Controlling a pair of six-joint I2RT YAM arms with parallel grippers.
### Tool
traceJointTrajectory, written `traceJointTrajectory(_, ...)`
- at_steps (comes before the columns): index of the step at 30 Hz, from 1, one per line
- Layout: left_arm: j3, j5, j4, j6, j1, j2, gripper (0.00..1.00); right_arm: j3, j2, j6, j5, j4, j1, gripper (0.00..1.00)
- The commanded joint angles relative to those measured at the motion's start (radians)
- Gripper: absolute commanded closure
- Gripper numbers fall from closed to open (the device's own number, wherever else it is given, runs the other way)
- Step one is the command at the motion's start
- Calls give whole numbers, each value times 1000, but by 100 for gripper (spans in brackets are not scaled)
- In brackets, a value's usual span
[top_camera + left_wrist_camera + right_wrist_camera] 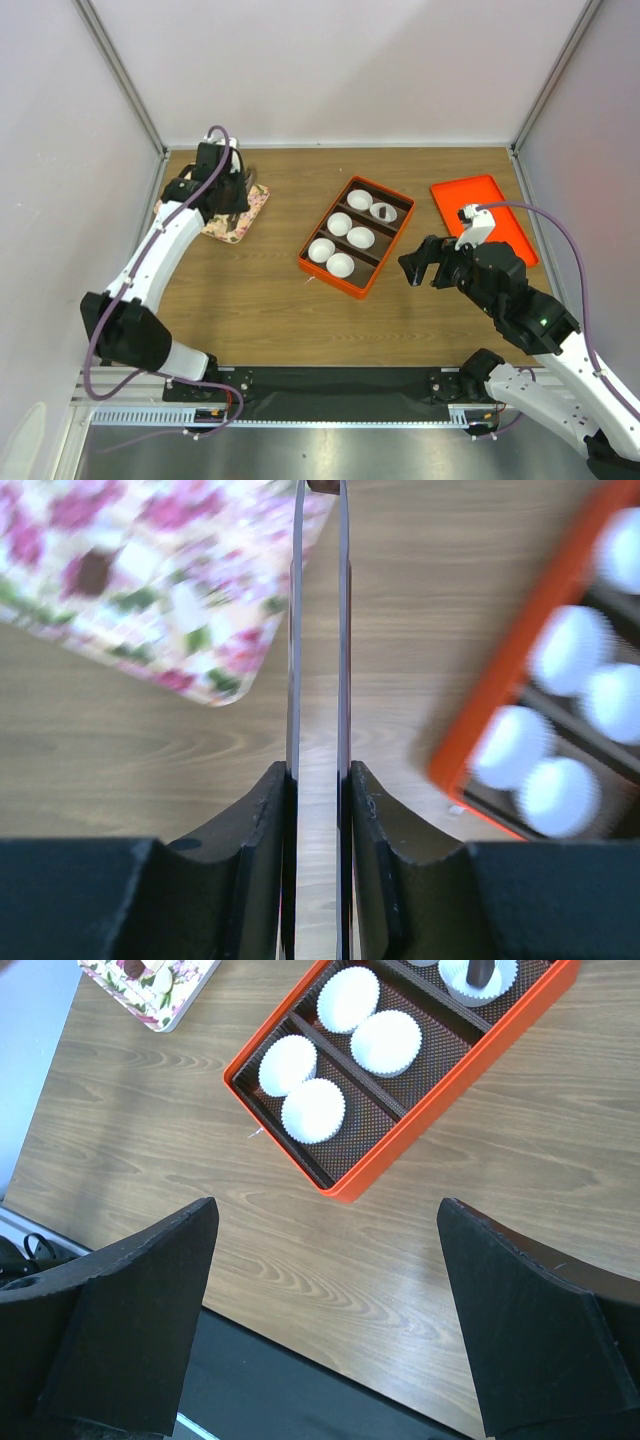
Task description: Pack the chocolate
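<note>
Left arm: extended to the far left of the table (260, 300), with the left gripper (320, 494) above the right edge of the floral tray (150, 610). Its thin fingers (294, 630) stand nearly parallel with only a narrow gap. In the left wrist view a small brown piece (322, 485) shows between the tips at the top edge. The jaws clamp it.

Right arm: the right gripper (325, 1260) hovers over bare table just beside the near right side of the orange box (340, 1185). Its jaws are spread wide, with nothing between them.

Chocolate: one dark brown piece (95, 572) lies on the floral tray, blurred in the left wrist view. Another dark piece (383, 211) sits inside a paper cup in the far compartment of the orange box.

Orange box: set diagonally at mid-table and divided into three compartments, each holding two white paper cups (340, 223). The cups in the middle and near compartments show no contents.

An orange lid (490, 200) lies flat to the right of the box, apart from it
</note>
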Motion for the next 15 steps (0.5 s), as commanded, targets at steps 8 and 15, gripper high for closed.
traceJointTrajectory(8, 179, 51, 88, -51, -366, 70, 76, 15, -27, 11, 17, 10, -3, 3)
traceJointTrajectory(15, 335, 10, 64, -37, -474, 213, 77, 25, -43, 9, 33, -27, -1, 3)
